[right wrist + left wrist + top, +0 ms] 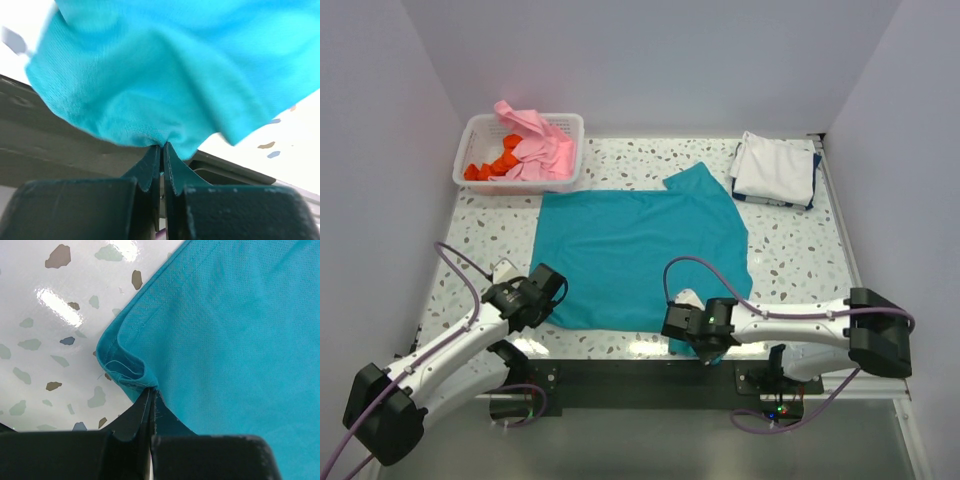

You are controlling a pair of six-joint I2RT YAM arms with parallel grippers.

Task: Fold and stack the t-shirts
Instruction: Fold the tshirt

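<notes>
Left hand (151, 400) and right hand (162, 150) clamp the near corners of the teal t-shirt (640, 250) at the near edge of the desk (790, 260). The fold ahead likely needs an even, joint lift.

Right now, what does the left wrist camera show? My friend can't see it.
The left gripper pinches a corner of the teal t-shirt, its jaws shut. The shirt fills the right side; a white speckled table shows on the left.
</notes>
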